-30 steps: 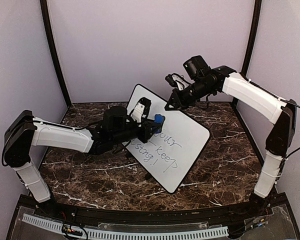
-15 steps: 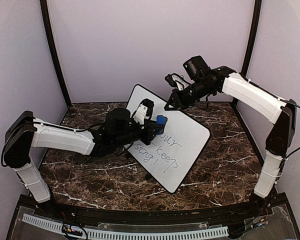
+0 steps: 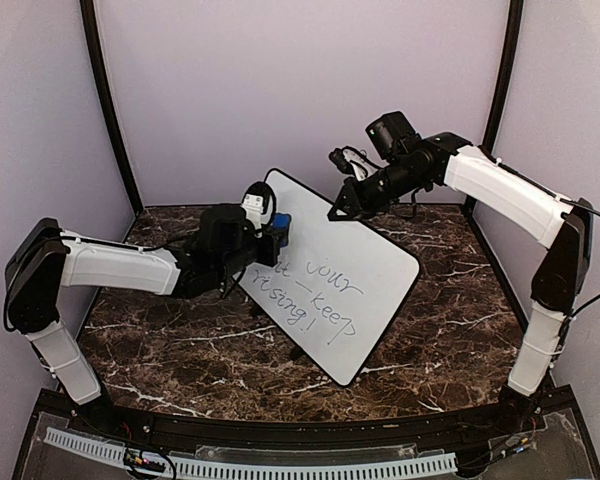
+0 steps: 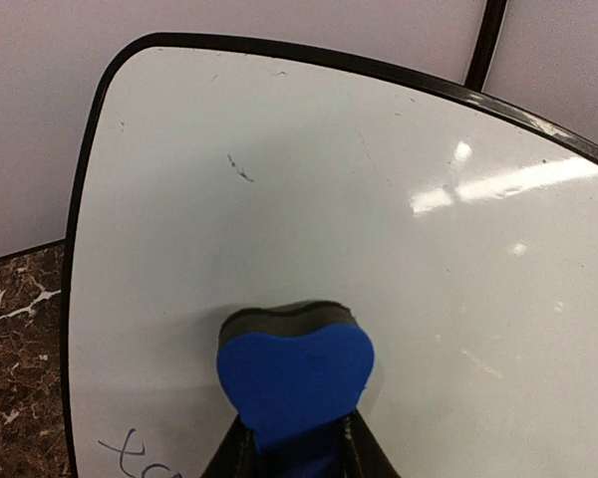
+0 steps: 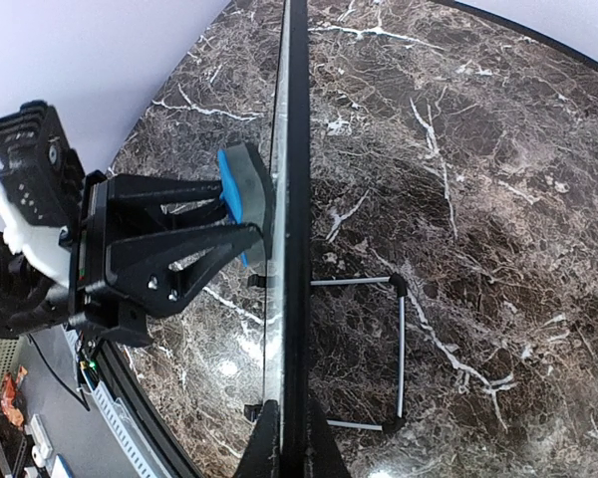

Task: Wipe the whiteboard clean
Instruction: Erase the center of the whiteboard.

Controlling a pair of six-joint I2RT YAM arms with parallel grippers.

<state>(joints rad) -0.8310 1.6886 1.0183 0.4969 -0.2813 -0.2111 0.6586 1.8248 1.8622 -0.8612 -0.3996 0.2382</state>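
Whiteboard (image 3: 380,270) edge clamped by right gripper (image 3: 336,212), left gripper (image 3: 275,230) grasping blue eraser (image 4: 295,373) against it

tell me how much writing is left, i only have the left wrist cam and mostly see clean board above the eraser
observer: Several handwritten words are still on the whiteboard, all lower down the board than the blue eraser in the top view.
operator: is anything holding the board
observer: Yes, the right gripper pinches its top edge.
operator: is it lying flat
observer: No, it leans tilted against a wire stand behind it.
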